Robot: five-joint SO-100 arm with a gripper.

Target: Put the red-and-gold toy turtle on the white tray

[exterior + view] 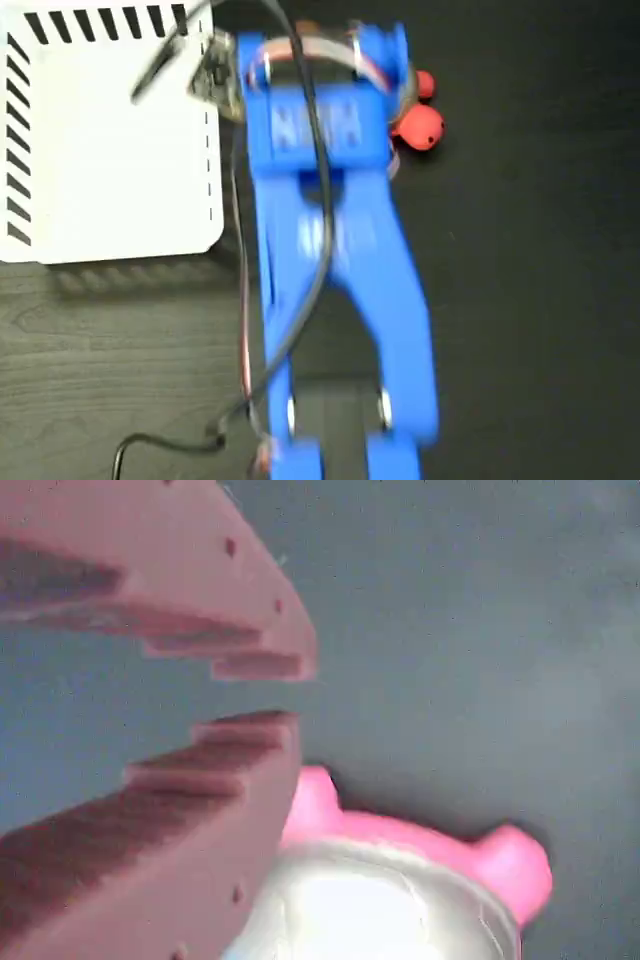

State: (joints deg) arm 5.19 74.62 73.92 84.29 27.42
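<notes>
The red-and-gold toy turtle (400,900) lies on the dark table, its shiny shell and pink feet filling the bottom of the wrist view. My gripper (292,696) hovers right over it. The jaws are almost together with only a thin gap at the tips and nothing between them. The lower finger (180,820) overlaps the turtle's left side. In the fixed view only the turtle's red head and a foot (418,124) peek out to the right of my blue arm (330,250), which hides the fingers. The white tray (110,150) with black stripes lies at the upper left, apart from the turtle.
A black cable (300,300) runs along the arm and onto the table at the bottom left. A dark rod-like part (160,65) crosses the tray's top right corner. Bare dark table spreads to the right of the arm.
</notes>
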